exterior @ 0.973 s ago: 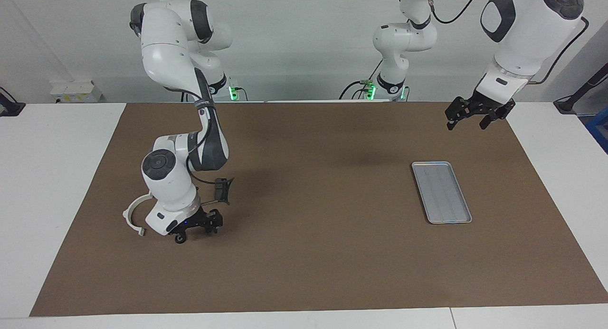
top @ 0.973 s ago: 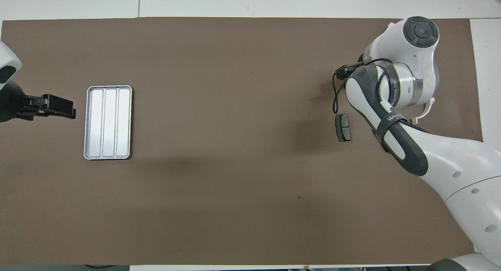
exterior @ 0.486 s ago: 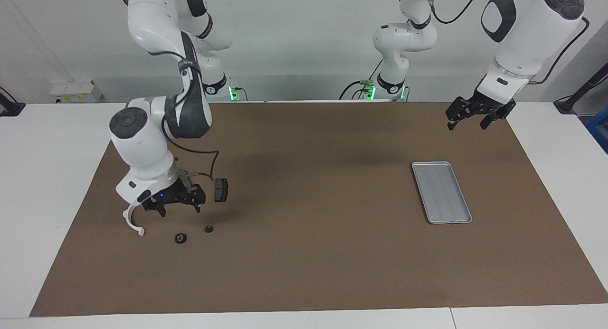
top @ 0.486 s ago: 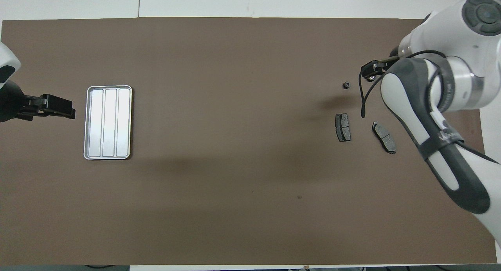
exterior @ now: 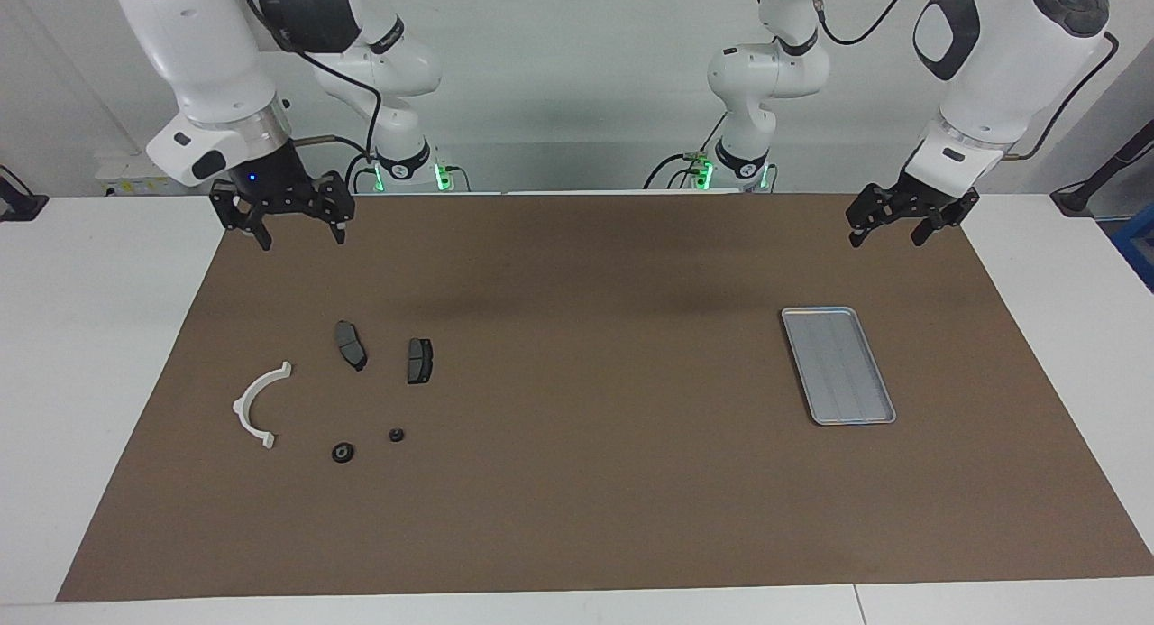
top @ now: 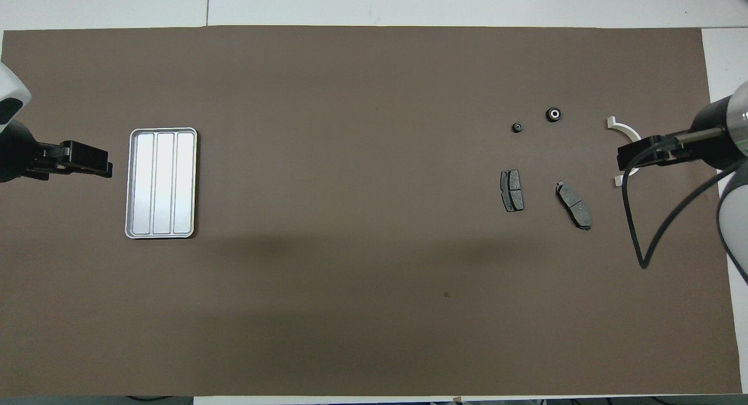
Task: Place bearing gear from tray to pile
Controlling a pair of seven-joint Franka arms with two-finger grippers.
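Note:
The silver tray lies with nothing in it toward the left arm's end of the table. At the right arm's end lies the pile: a white half-ring and two dark brake pads. The small round bearing gear rests on the mat with them, farther from the robots than the pads, beside a smaller dark round part. My right gripper hangs open and high over the mat's edge, holding nothing. My left gripper waits open, raised near the tray.
A brown mat covers most of the white table. A black cable dangles from the right arm's wrist. The robot bases stand at the table's edge.
My right arm has lifted off the pile and drawn back toward its base, leaving the bearing gear on the mat and uncovering the second brake pad and half-ring. The left arm has stayed still.

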